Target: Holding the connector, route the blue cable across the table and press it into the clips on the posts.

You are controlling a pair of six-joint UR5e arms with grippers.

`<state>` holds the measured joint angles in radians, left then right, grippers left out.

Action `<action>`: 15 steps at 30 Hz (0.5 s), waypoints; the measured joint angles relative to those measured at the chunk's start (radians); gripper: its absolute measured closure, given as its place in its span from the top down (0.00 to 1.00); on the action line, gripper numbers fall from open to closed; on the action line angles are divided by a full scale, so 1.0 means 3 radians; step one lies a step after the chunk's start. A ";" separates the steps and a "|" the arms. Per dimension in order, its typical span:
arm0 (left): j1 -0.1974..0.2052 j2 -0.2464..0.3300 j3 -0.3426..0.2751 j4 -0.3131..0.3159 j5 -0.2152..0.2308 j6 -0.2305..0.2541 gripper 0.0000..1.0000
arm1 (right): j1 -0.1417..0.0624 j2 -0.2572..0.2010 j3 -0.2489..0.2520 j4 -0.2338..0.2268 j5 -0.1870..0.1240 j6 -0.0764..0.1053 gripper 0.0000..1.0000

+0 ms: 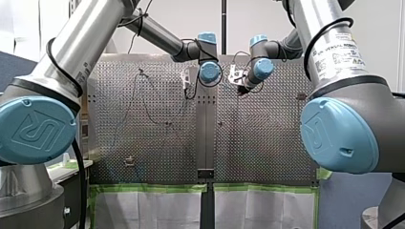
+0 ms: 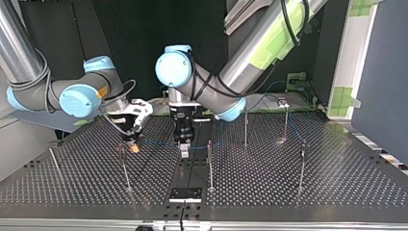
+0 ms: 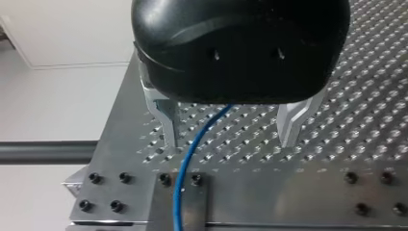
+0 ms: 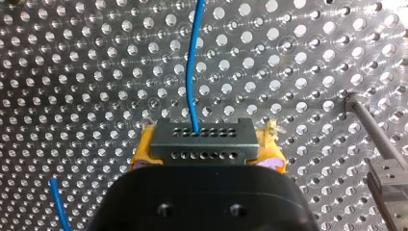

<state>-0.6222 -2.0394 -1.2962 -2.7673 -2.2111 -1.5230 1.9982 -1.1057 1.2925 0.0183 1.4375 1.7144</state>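
Blue cable (image 4: pixel 192 72) straight ahead of right gripper (image 4: pixel 207 150), clamped on connector (image 4: pixel 202 137).
Left gripper (image 3: pixel 233 132) wide open, straddling it lengthwise.

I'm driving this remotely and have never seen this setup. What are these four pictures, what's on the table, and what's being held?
Two robot arms work over a perforated table. The front view looks from behind the arms; the top view faces them, so sides swap. Each wrist view rides on one arm, looking along its pincer. Upright posts stand on the table, and a blue cable runs across it. My right pincer has its yellow pads shut on the dark connector at the cable's end. My left pincer is open, the cable passing between its metal fingers.
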 joint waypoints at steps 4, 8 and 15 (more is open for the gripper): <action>0.0009 -0.0003 0.0009 0.0067 0.0003 0.0004 1.00 | -0.0003 0.0000 0.0000 0.0000 0.0000 -0.0002 0.00; -0.0002 -0.0004 0.0008 0.0079 -0.0007 -0.0005 1.00 | -0.0005 0.0002 0.0000 0.0000 0.0000 -0.0002 0.00; -0.0021 -0.0004 0.0007 0.0076 -0.0015 -0.0020 0.38 | -0.0005 0.0001 0.0000 0.0001 0.0000 -0.0002 0.00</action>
<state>-0.6287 -2.0407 -1.2942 -2.7444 -2.2155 -1.5290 1.9968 -1.1053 1.2924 0.0187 1.4374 1.7138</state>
